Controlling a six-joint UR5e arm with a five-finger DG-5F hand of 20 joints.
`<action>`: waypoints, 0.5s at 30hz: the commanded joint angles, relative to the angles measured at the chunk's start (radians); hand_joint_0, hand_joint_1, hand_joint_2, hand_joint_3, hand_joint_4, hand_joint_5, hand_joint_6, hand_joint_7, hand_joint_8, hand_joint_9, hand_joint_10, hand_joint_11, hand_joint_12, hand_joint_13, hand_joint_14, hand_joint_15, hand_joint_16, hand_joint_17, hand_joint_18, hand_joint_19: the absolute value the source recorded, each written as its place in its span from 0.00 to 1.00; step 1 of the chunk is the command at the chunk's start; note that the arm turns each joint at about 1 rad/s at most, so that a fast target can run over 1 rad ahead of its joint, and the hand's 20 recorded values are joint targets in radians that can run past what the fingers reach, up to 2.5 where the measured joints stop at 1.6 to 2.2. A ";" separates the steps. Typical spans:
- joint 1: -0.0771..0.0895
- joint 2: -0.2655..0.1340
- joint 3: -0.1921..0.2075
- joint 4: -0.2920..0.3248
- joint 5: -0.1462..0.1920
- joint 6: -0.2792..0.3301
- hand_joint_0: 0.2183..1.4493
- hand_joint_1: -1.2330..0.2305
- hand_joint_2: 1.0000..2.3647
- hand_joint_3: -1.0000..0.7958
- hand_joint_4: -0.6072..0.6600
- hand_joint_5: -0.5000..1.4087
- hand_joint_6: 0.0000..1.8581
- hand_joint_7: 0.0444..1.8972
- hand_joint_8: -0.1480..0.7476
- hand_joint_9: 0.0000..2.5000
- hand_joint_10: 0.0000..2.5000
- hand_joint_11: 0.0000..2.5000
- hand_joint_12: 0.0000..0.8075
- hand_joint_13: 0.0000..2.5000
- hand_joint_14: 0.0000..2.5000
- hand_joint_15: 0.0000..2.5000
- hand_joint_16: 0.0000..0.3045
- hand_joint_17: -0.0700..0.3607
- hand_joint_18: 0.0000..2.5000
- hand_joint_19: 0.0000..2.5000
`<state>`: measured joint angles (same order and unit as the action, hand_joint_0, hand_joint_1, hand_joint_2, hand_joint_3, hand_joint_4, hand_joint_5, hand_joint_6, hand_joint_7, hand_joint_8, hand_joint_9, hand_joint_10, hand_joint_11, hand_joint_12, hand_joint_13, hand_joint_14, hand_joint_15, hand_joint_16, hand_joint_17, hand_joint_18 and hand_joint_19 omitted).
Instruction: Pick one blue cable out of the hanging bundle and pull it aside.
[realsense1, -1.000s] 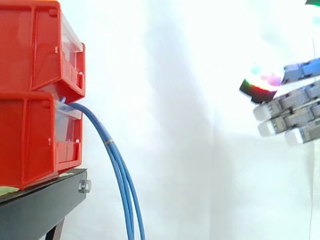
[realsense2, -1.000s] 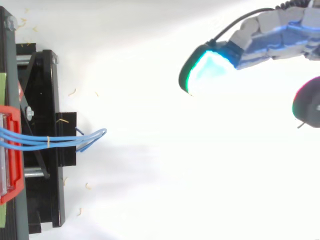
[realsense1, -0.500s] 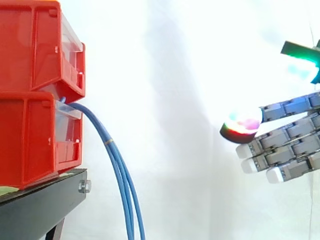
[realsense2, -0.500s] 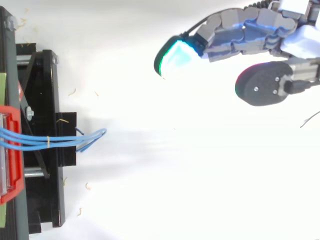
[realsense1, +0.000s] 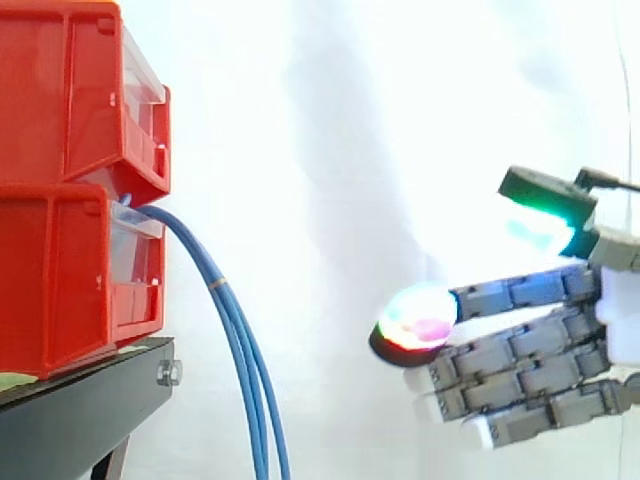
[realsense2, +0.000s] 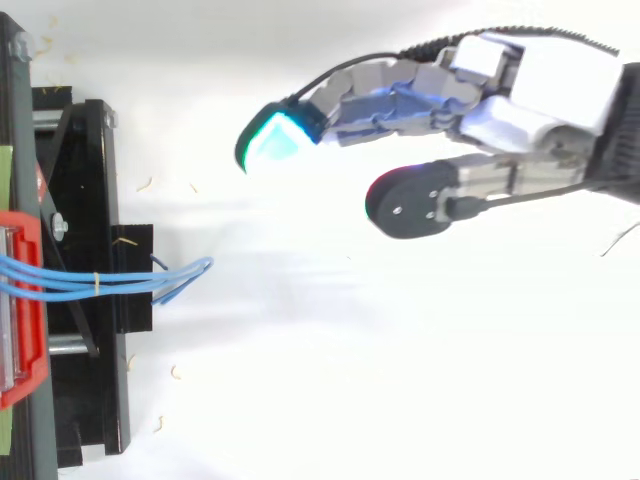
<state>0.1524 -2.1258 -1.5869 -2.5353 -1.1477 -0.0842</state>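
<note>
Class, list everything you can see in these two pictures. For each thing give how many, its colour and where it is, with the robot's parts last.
Bins: two, red, stacked on the stand at the left of the side view.
Stand: one, black, under the bins.
Cables: about three, blue, hanging in a bundle from the lower bin.
Curtain: one, white, behind everything.
Robot hand: one, grey with glowing fingertips, open, right of the cables and apart from them.
</note>
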 joint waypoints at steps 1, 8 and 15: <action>0.003 -0.040 0.025 0.010 -0.006 0.004 0.23 0.50 0.00 0.31 0.66 0.15 0.27 0.36 0.48 0.16 0.00 0.00 0.47 0.13 0.00 0.05 0.20 0.48 0.13 0.10; 0.001 -0.114 0.108 0.010 -0.006 0.001 0.23 0.50 0.00 0.30 0.66 0.15 0.27 0.36 0.48 0.16 0.00 0.00 0.46 0.13 0.00 0.05 0.20 0.48 0.13 0.10; -0.008 -0.237 0.240 -0.011 -0.038 0.058 0.23 0.50 0.00 0.30 0.67 0.15 0.27 0.36 0.48 0.16 0.00 0.00 0.46 0.13 0.00 0.05 0.20 0.48 0.13 0.11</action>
<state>0.1465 -2.3157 -1.4013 -2.5360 -1.1728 -0.0495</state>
